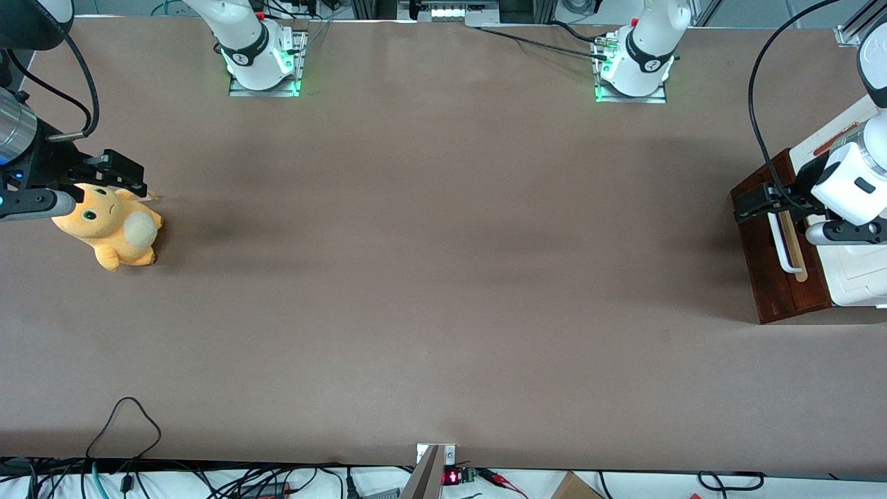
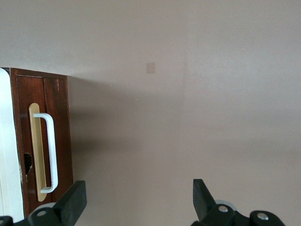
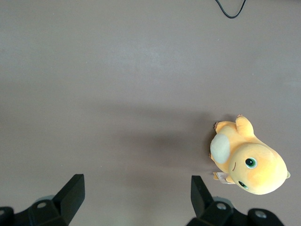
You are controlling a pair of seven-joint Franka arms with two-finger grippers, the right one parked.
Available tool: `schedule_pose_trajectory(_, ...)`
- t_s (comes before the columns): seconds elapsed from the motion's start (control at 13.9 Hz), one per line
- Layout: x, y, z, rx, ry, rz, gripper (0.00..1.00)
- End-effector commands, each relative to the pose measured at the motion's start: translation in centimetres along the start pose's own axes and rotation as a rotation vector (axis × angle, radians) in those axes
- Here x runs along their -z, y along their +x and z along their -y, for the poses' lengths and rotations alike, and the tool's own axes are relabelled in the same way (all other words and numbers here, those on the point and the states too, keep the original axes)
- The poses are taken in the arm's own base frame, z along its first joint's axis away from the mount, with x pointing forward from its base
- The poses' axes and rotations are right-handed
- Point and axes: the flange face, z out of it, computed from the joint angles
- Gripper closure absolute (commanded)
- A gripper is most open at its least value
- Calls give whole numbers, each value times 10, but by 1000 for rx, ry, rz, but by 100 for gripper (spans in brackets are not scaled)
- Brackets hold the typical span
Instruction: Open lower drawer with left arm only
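Lower drawer (image 1: 773,253) sitting at the working arm's end of the table (image 1: 443,277), white handle (image 1: 783,244) showing. Gripper (image 1: 752,202) hovering above the drawer front, fingers (image 2: 73,202) spread wide, left arm (image 1: 849,177) reaching over the cabinet (image 1: 859,277).

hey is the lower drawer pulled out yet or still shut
Still shut. The lower drawer shows only its dark front and white handle, with no pale inside visible. The left arm's gripper hangs open above the handle, not gripping it.

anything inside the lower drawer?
Cannot tell: no interior shows. Visible are the lower drawer front, its white handle and the tan strip. The open end effector hovers above the table in front of it.
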Motion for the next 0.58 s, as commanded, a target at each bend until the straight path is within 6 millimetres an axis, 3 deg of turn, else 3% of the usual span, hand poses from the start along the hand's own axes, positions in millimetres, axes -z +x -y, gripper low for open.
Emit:
schedule_pose_trajectory(0.0, 6, -2, -4, -33, -11, 23, 0)
schedule_pose_trajectory(0.22, 18, -2, -6, -33, -7, 17, 0)
schedule_pose_trajectory(0.5, 12, -4, -4, -36, -11, 42, 0)
